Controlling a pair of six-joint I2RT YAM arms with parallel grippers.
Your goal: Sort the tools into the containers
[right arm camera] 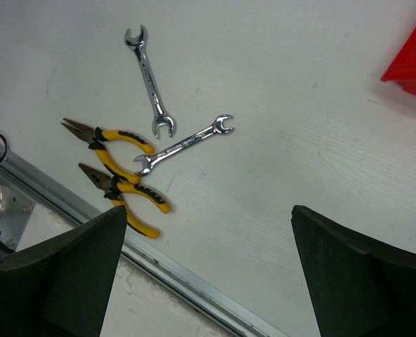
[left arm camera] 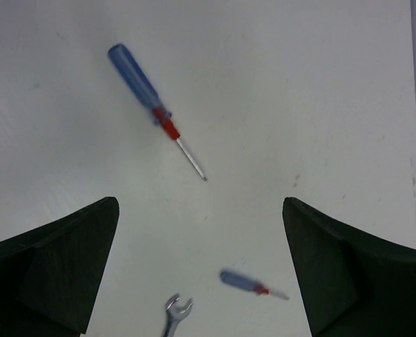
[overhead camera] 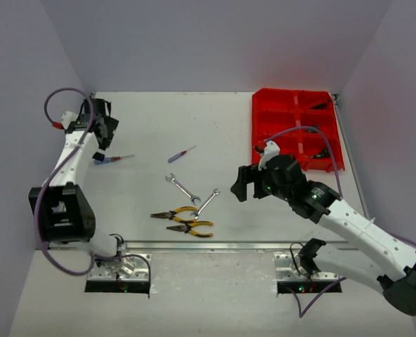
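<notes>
A white table (overhead camera: 194,119) fills the middle. A pale left wall (overhead camera: 18,105), far wall (overhead camera: 215,42) and right wall (overhead camera: 398,84) stand around it. A thin metal strip (overhead camera: 222,246) runs along its near edge. Nearer, a lower white surface (overhead camera: 215,302) carries a left plate (overhead camera: 131,267) and a right plate (overhead camera: 289,265), both of metal.

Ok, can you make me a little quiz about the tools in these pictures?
1. How many yellow-handled pliers lie on the white table?
2. True or false: both silver open-ended wrenches are inside the bright red plastic tray.
3. What lies closest to the left arm's tool? A) a blue-handled screwdriver B) pliers C) a wrench
Key: 1) two. 2) false; the wrenches lie on the table, outside the tray. 3) A.
</notes>
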